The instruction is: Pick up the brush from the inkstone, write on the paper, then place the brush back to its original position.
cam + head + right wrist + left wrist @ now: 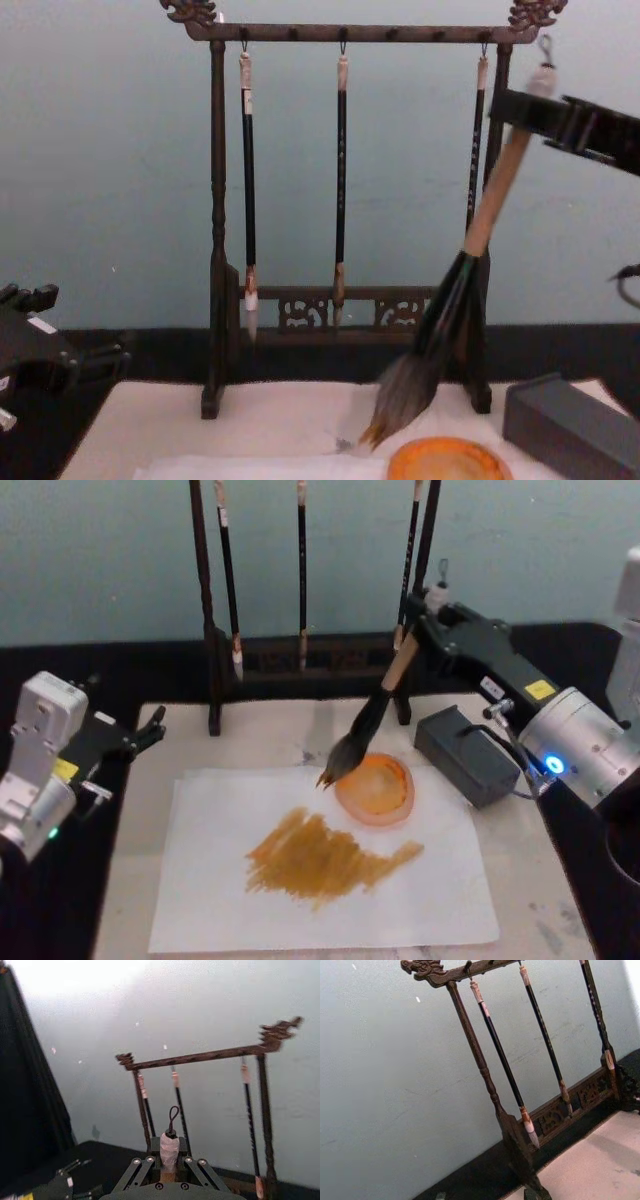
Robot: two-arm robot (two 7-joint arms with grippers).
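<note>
The fingers (572,124) of the right gripper (424,618) are clenched on the upper end of the brush (378,702), near the taped top, above which the small cord loop (173,1112) is seen in the right wrist view. The brush is held tilted over the far right part of the work area. Its tan handle is raised toward the right and its dark bristles (338,762) are pointed down and to the left. The bristle tip is found over the far edge of the paper, just left of the orange dish. Whether it touches the sheet cannot be told.

The cream mat (525,880) is spread across the middle of the black table. At its far edge a dark wooden rack (217,200) is stood upright, and three thin brushes (248,180) are hung from its top bar. The paper (210,820) is laid flat on the near half of the mat. Its middle is covered by a broad ochre smear (320,858). A dark grey box (465,750) is set on the mat to the right, just beside the dish and apart from the sheet. The dish (404,780) is rested on the far right part of the paper.

The left gripper (155,728) is parked at the far left corner of the mat, well apart from the paper, with its fingers spread and nothing held.
</note>
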